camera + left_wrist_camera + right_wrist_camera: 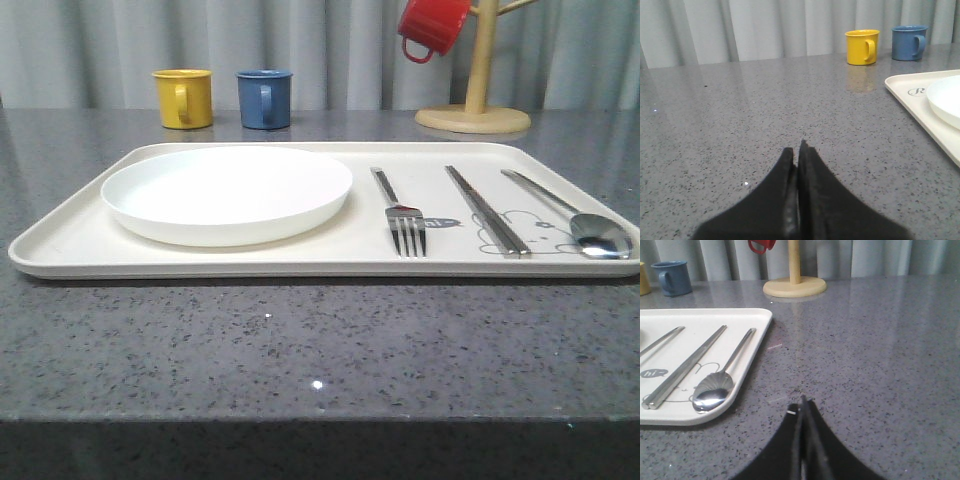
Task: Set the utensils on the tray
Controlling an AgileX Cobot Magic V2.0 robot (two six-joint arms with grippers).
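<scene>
The cream tray (70, 245) lies across the grey table. On it sit a round white plate (227, 193) at the left, then a steel fork (402, 218), a pair of chopsticks (487, 211) and a spoon (590, 232) at the right. My left gripper (797, 150) is shut and empty, low over bare table, off the tray's (920, 107) left end. My right gripper (803, 405) is shut and empty too, off the tray's (757, 357) right end, close to the spoon (715, 390) and chopsticks (687, 367).
A yellow mug (183, 98) and a blue mug (265, 98) stand behind the tray. A wooden mug tree (475, 105) at the back right carries a red mug (432, 27). A grey curtain closes off the back. Bare table stretches in front of the tray.
</scene>
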